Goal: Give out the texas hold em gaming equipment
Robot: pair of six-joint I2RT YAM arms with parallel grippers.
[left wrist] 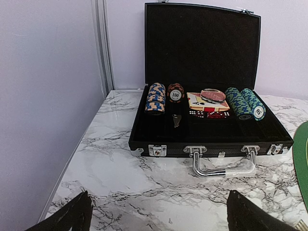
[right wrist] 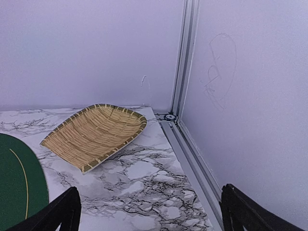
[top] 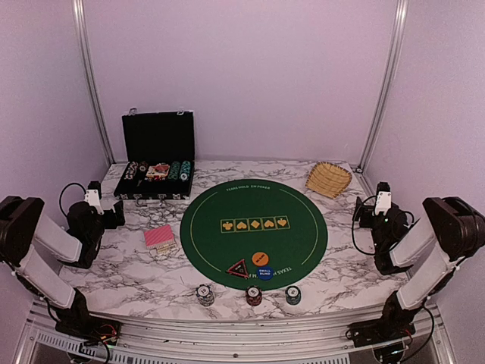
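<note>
- Chips in a black-and-white stack (top: 204, 294), a red stack (top: 254, 296) and a teal stack (top: 293, 295) are sitting in a row along the near edge of the bench (top: 136, 267), left to right in that order. Each stack is standing apart from the next and just off the round green mat (top: 212, 243).
- An orange button (top: 260, 258) and a blue button (top: 264, 274) are lying on the near part of the mat, the blue one nearer the arms. I cannot tell whether they are touching.
- A red-and-black triangle marker (top: 238, 268) is lying just beside the blue button, on its left.
- Red-backed cards (top: 161, 237) are lying on the bench between the mat and the left arm.
- A black case (left wrist: 216, 143) is standing open at the far left of the bench with its lid upright. It is holding a blue-and-orange row of chips (left wrist: 156, 97), green rows of chips (left wrist: 245, 103) and some loose cards (left wrist: 202, 102) between them.
- A wicker basket (right wrist: 94, 132) is lying near the far right corner, apart from the mat.
- The left claw (left wrist: 158, 204) is hanging wide open above the bench, holding nothing and facing the case.
- The right claw (right wrist: 150, 197) is also spreading wide and holding nothing, facing the basket.
</note>
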